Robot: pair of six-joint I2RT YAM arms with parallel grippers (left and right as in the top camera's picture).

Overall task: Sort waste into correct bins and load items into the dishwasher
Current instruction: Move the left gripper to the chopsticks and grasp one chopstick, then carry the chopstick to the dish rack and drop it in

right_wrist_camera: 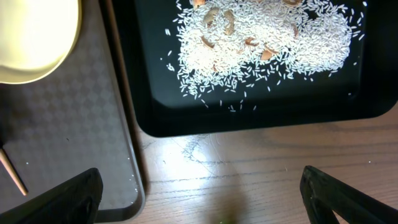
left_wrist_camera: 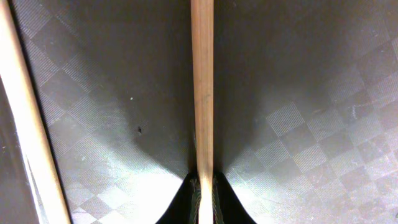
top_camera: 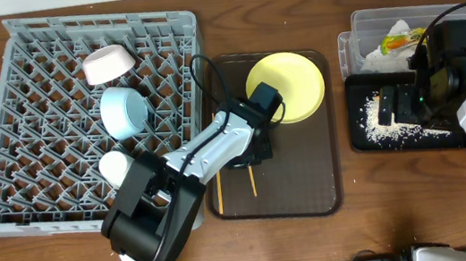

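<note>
My left gripper (left_wrist_camera: 202, 202) is down on the brown serving tray (top_camera: 312, 179) and shut on one wooden chopstick (left_wrist_camera: 202, 93). A second chopstick (left_wrist_camera: 28, 124) lies to its left. In the overhead view both chopstick ends (top_camera: 251, 180) stick out below my left gripper (top_camera: 254, 153). The yellow plate (top_camera: 286, 86) sits at the tray's far end. My right gripper (right_wrist_camera: 202, 199) is open and empty, hovering by the black tray (right_wrist_camera: 373, 93) that holds rice scraps (right_wrist_camera: 267, 43). The clear tub (top_camera: 461, 15) holds the wrapper (top_camera: 403, 38) and white tissue (top_camera: 379, 57).
The grey dish rack (top_camera: 34, 129) at the left holds a white bowl (top_camera: 107, 63), a light blue bowl (top_camera: 125, 110) and a small white cup (top_camera: 114, 167). A strip of bare wooden table (right_wrist_camera: 249, 168) lies between the brown tray (right_wrist_camera: 74, 124) and the black tray.
</note>
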